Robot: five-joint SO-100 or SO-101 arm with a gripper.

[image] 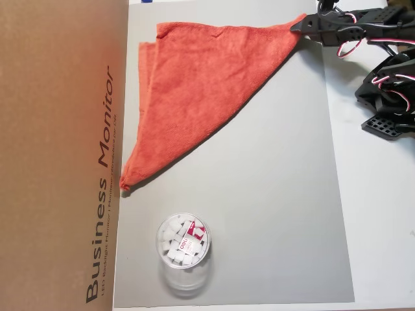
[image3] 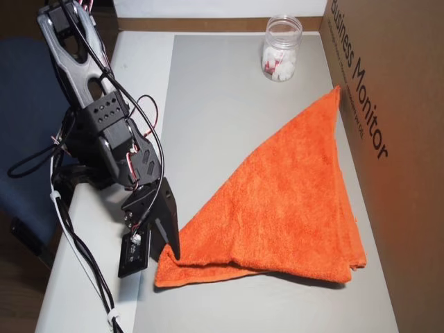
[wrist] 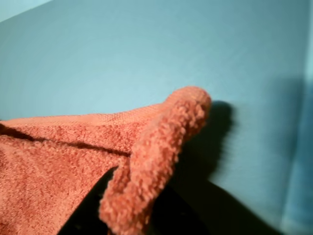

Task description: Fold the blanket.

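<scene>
At the mat's (image: 272, 214) edge, the end effector (image3: 168, 255) apparently pinches the triangular blanket's (image: 201, 84) corner.

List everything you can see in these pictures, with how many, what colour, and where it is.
blanket: one, orange-red, folded into a triangle on the mat, one corner at the gripper
jar: one, clear, holding white pieces with a red and white label, on the mat beyond the blanket's far tip
mat: one, grey, covering the table
box: one, brown cardboard printed "Business Monitor", along the mat's edge beside the blanket
table: one, white, showing beside the mat
chair: one, blue, behind the arm in an overhead view
arm: one, black with red and white wires, at the table's edge
gripper: one, black, shut on a blanket corner
</scene>
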